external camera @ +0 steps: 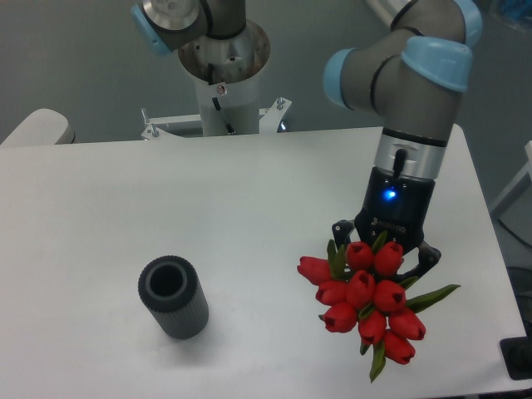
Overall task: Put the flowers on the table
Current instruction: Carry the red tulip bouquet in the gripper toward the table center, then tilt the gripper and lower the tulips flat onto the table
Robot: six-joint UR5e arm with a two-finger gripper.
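Observation:
The flowers (pixel 366 299), a bunch of red tulips with green leaves, are at the front right of the white table (pixel 166 208). Their blooms face the camera and the stems are hidden behind them. My gripper (pixel 385 253) points down right behind and above the blooms. Its finger links show on both sides of the bunch. The fingertips are hidden by the tulips, and the jaws seem closed around the bunch. I cannot tell whether the bunch touches the tabletop.
A dark grey ribbed cylinder (pixel 173 297) stands upright at the front left, well apart from the flowers. The robot's base (pixel 224 75) stands at the table's back edge. The table's right and front edges are close to the bunch.

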